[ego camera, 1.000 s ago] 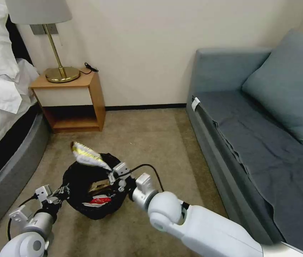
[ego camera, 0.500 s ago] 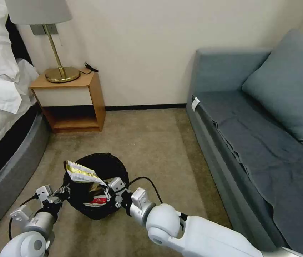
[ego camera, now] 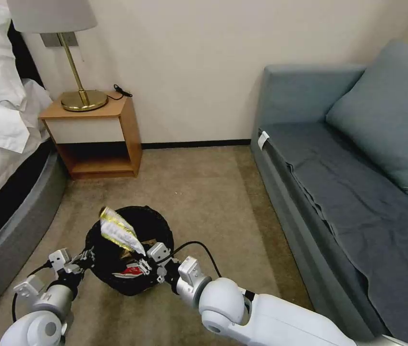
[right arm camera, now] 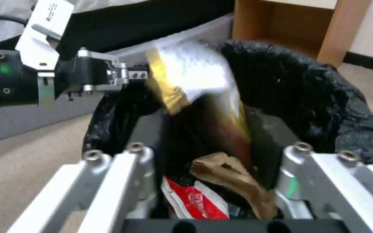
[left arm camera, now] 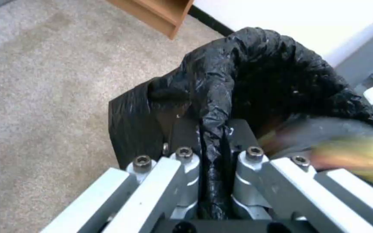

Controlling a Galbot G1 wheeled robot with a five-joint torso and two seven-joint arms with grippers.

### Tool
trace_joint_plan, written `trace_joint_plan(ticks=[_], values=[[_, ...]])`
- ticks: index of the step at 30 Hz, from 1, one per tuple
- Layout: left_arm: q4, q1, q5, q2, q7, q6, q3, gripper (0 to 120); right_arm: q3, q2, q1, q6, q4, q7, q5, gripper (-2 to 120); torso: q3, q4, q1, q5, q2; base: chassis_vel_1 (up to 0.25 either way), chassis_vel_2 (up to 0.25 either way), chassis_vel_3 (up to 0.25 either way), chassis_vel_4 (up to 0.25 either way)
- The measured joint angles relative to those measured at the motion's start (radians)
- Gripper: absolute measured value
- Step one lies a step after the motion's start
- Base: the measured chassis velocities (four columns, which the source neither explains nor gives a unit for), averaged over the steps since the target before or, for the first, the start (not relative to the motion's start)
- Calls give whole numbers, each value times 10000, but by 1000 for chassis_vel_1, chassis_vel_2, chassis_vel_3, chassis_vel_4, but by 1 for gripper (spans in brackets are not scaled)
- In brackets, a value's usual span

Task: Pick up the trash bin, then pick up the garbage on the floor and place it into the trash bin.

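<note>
The trash bin (ego camera: pixel 161 229), lined with a crinkled black bag, is on the carpet just in front of me. My left gripper (ego camera: pixel 87 255) is shut on its rim, with the bag fold pinched between the fingers (left arm camera: pixel 212 129). My right gripper (ego camera: pixel 144 263) hangs over the bin's right side, its fingers (right arm camera: pixel 152 139) partly open and still opening. The garbage in view is a yellowish foil wrapper (ego camera: pixel 117 231), blurred and standing on end between those fingers over the opening (right arm camera: pixel 195 71). A red-white wrapper (right arm camera: pixel 191 200) and a brown paper piece (right arm camera: pixel 230 171) lie inside the bin (right arm camera: pixel 311 94).
A wooden nightstand (ego camera: pixel 103 137) with a brass lamp (ego camera: pixel 81 98) stands against the far wall. The bed (ego camera: pixel 6 192) runs along the left and a grey-blue sofa (ego camera: pixel 338 192) along the right. Open carpet (ego camera: pixel 199 192) lies between them.
My right gripper has drawn back and down a little, staying over the bin's right side. The foil wrapper came from above the far rim and now tilts upright over the opening. The left gripper has not moved.
</note>
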Motion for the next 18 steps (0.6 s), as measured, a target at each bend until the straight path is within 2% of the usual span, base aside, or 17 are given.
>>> trace_joint_plan(ticks=[2,7,11,15,18], values=[[4,4,0,-12,1,-3,-3,5,-13,16,19,0,8,1,-10,55,0,0,0,0,0,0,0,0,0],[21,6,-4,-19,2,-10,-24,5,-16,31,29,0,35,1,-12,67,0,0,0,0,0,0,0,0,0],[38,29,-116,-19,-59,29,-41,5,218,16,-21,19,205,101,-139,88,0,0,0,0,0,0,0,0,0],[38,37,-260,-22,-193,164,-19,5,512,9,-108,59,328,251,-372,96,0,0,0,0,0,0,0,0,0],[38,44,-529,-32,-421,382,24,5,1170,-128,-398,212,509,394,-1089,100,0,1,0,1,0,0,0,0,0]])
